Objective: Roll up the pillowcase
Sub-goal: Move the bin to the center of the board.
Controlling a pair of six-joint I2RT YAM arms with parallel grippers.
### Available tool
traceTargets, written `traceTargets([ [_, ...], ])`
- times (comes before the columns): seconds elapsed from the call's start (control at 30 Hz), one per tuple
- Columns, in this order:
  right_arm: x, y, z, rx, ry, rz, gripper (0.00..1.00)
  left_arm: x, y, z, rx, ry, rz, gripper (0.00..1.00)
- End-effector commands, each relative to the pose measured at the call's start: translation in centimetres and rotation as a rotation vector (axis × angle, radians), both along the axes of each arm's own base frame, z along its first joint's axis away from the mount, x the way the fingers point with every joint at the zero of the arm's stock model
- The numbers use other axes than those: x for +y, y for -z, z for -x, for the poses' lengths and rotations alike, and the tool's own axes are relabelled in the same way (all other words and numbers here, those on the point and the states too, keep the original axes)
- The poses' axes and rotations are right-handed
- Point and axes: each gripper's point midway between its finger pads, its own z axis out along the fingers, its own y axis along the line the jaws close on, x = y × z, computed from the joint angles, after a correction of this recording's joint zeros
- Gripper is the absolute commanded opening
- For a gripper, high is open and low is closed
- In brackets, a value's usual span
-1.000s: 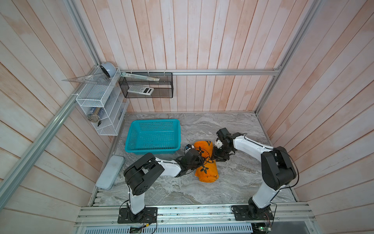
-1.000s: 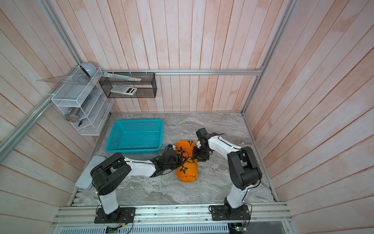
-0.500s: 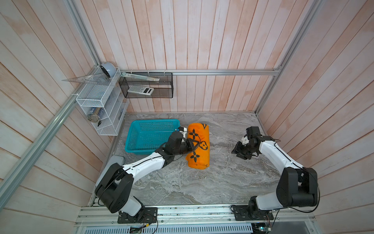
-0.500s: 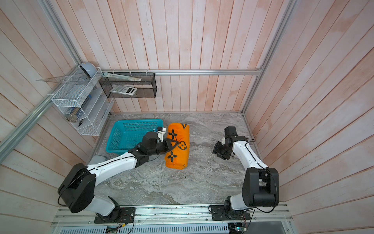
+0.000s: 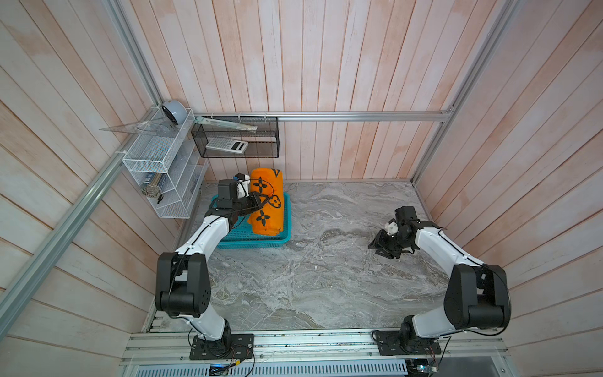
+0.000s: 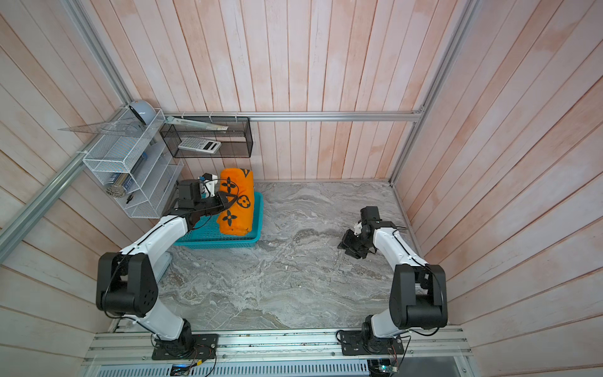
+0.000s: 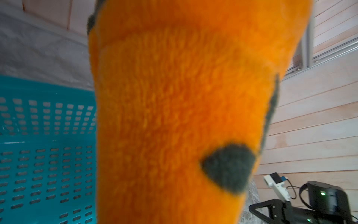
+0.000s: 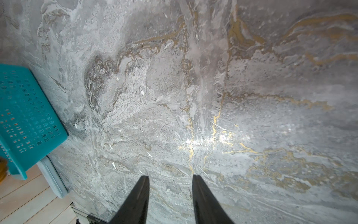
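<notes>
My left gripper [image 5: 261, 201] is clamped on the pillowcase [image 5: 265, 200], pinching it about midway along the roll. The pillowcase is a tight orange cylinder with black flower prints, held up over the basket [image 5: 287, 209]; in both top views its near end hangs above the basket's near right corner and its far end reaches toward the back wall. In the left wrist view the roll [image 7: 174, 116] fills most of the frame, out of focus, with the basket floor [image 7: 46, 155] below it on one side, so I cannot see the fingertips themselves there.

My right gripper [image 8: 170, 194] has its jaws apart with nothing between them; the two dark fingers [image 8: 139, 194] point at bare bench [image 8: 213, 97]. In a top view it [image 6: 350, 244] hangs low near the bench's right edge, well apart from the roll.

The basket [image 6: 257, 222] sits at the back left corner of the bench, close to the left wall. A corner of it [image 8: 29, 116] shows in the right wrist view.
</notes>
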Motion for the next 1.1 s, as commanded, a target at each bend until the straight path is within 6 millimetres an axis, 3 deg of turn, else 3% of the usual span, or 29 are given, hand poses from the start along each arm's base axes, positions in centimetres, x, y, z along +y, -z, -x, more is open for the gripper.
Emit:
traceTargets([
  [0.0, 0.7, 0.3, 0.0, -0.001, -0.014, -0.035, 0.42, 0.3, 1.0, -0.9, -0.053, 0.046, -0.034, 0.00],
  [0.17, 1.0, 0.4, -0.1, -0.008, -0.024, -0.052, 0.42, 0.1, 6.1, -2.4, 0.068, 0.004, -0.004, 0.00],
  [0.27, 1.1, 0.4, -0.2, -0.009, -0.028, -0.057, 0.42, -1.6, 9.3, -2.8, 0.180, 0.006, 0.075, 0.00],
  [0.37, 1.1, 0.3, -0.2, -0.014, -0.031, -0.057, 0.42, -4.5, 11.8, -1.7, 0.241, 0.029, 0.056, 0.00],
  [0.63, 1.1, 0.3, -0.2, -0.015, -0.041, -0.054, 0.42, -14.2, 12.9, 0.6, 0.163, -0.027, 0.110, 0.00],
  [0.83, 0.9, 0.1, -0.2, -0.023, -0.042, -0.045, 0.42, -23.5, 12.8, -0.8, 0.127, 0.028, 0.246, 0.00],
  [0.93, 0.3, -0.1, 0.0, -0.027, -0.037, -0.011, 0.42, -25.6, 12.5, -1.3, 0.117, 0.053, 0.260, 0.00],
  [1.07, -1.0, 0.1, 0.3, -0.020, -0.007, 0.046, 0.43, -25.4, 12.3, -0.8, 0.121, 0.058, 0.259, 0.01],
])
